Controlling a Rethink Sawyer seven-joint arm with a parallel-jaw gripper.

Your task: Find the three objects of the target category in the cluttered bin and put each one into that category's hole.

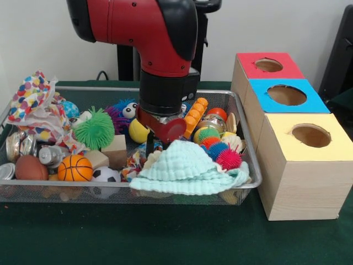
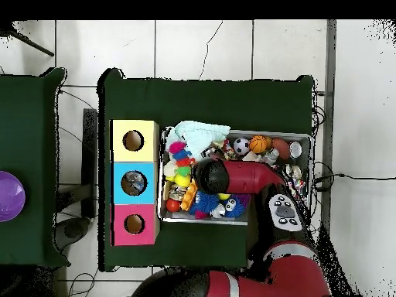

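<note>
- The gripper (image 1: 150,148) hangs low in the bin (image 1: 242,185), just behind the mint cloth (image 1: 185,168) at its near right.
- The jaws are open.
- The cloth looks light and floppy; pinch a raised fold.

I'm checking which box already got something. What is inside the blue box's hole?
In the overhead view, the blue box holds something greyish in its hole, too small to identify. The yellow box and red box holes look dark; their depths cannot be seen.

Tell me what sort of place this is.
Probably a robotics lab's sorting test station: a robot arm over a mesh bin of jumbled toys, three boxes with holes beside it, green-clothed table, tiled floor.
</note>
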